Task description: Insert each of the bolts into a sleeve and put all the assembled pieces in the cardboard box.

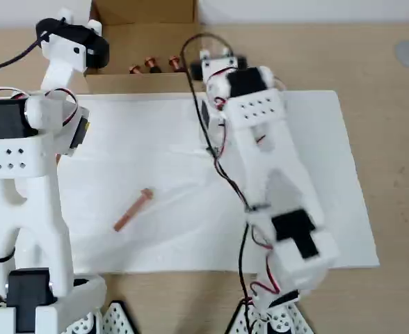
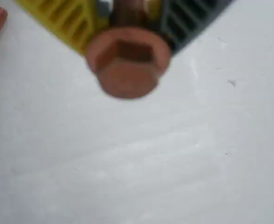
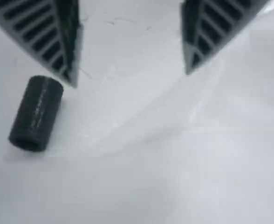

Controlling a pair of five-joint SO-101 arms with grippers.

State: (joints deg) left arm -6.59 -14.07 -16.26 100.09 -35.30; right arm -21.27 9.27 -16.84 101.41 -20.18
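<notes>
A wooden table [image 1: 385, 69] carries a white sheet [image 1: 156, 139], with the left arm [image 1: 30, 181] standing over the sheet's left edge and the right arm [image 1: 267, 160] stretched across its middle. The open cardboard box [image 1: 145, 42] sits at the sheet's far edge, and three copper pieces [image 1: 151, 65] lie in a row along its near wall. The left claw [image 2: 127, 11] is clamped on a bolt [image 2: 127, 63], yellow finger on one side, dark finger on the other, with the hex head pointing out from the tips above the sheet. A second bolt [image 1: 133, 209] lies loose on the sheet between the two arms. The right claw [image 3: 130, 74] is spread wide and holds nothing. A black sleeve [image 3: 34, 114] lies on its side on the sheet, just beside one of its fingers [image 3: 48, 32].
</notes>
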